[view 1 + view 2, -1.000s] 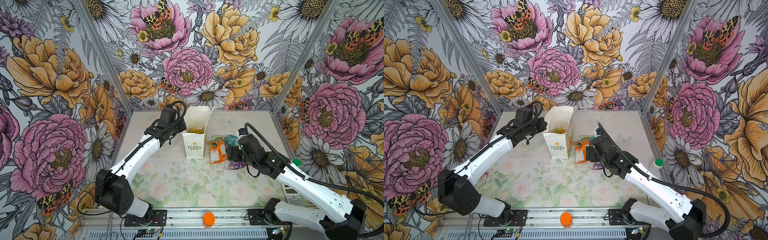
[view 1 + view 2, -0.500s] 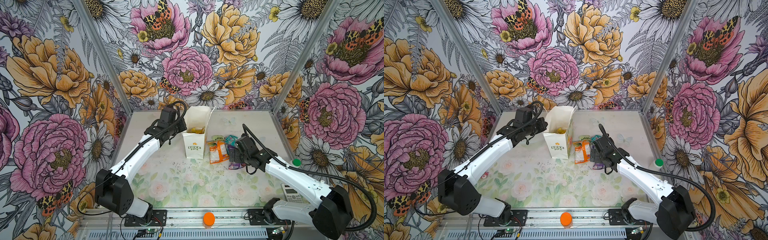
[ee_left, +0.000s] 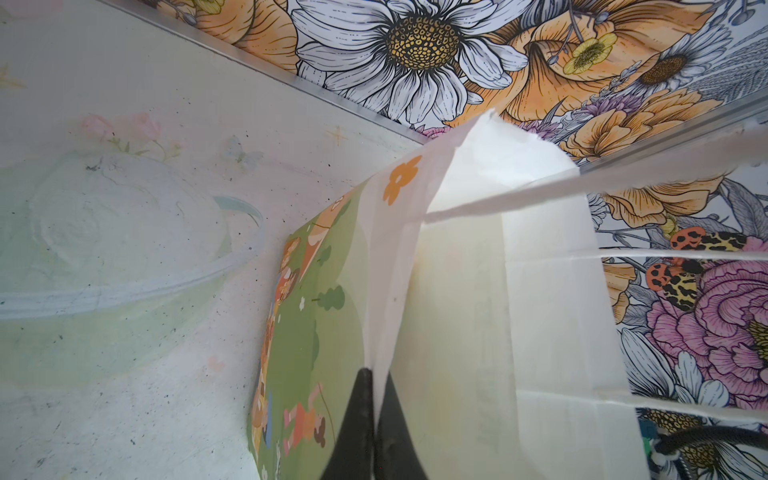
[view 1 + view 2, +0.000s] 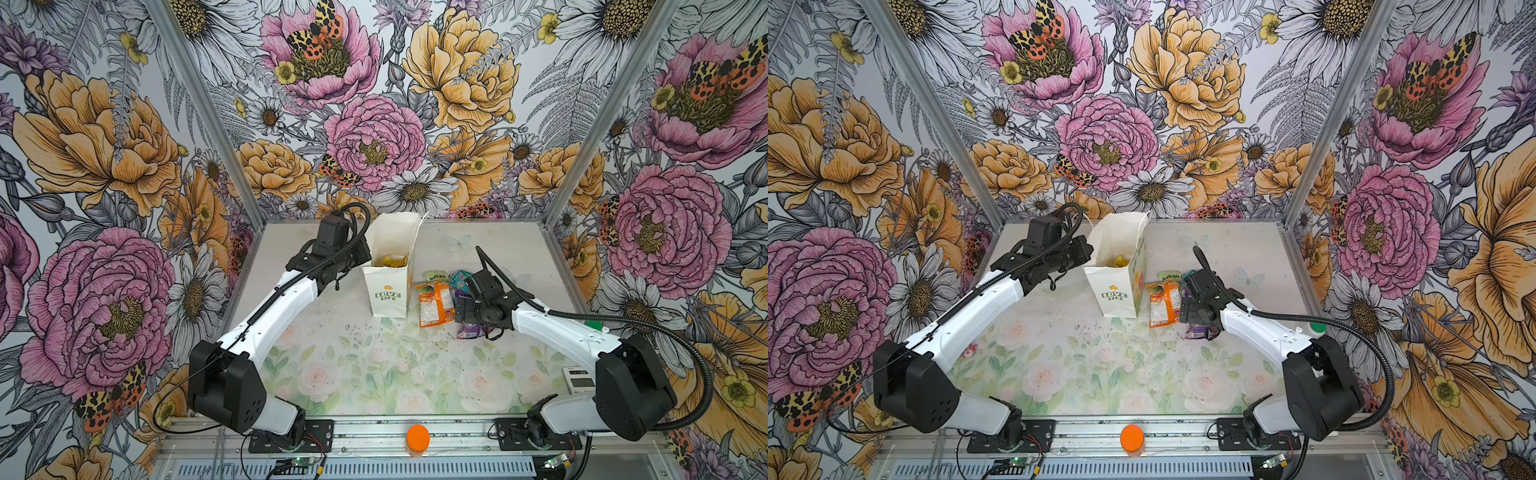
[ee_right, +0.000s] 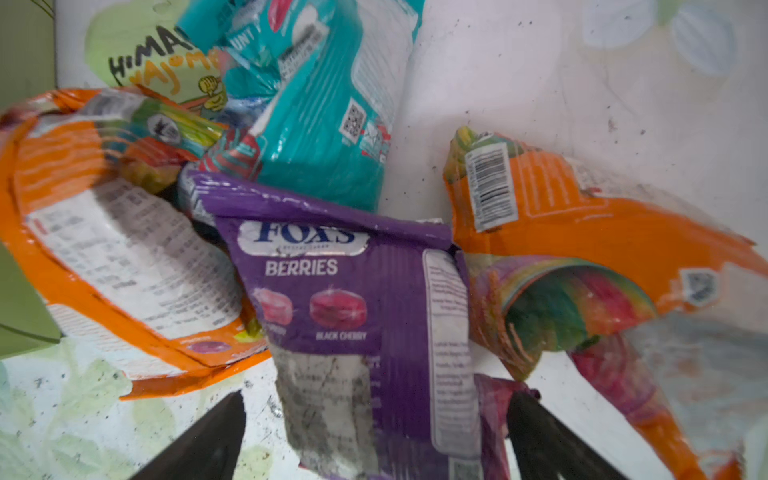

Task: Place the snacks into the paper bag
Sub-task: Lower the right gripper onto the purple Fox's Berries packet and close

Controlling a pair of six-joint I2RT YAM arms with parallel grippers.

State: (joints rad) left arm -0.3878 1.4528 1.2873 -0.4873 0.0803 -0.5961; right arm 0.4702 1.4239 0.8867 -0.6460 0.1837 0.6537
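The upright white paper bag [image 4: 388, 296] stands on the counter [image 4: 365, 374], its thin rim pinched flat by the left end effector [image 3: 374, 376]. Just beside it lie crinkly, glossy snacks [image 4: 434, 305]; the right end effector [image 5: 378, 399] is spread wide, straddling a creased, flat purple packet [image 5: 332, 270]

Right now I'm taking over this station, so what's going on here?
The left tool is shut on the rim of the upright paper bag. The right tool hangs open over the purple packet in the pile of snacks beside the bag, gripping nothing. One yellow packet already lies inside the bag.
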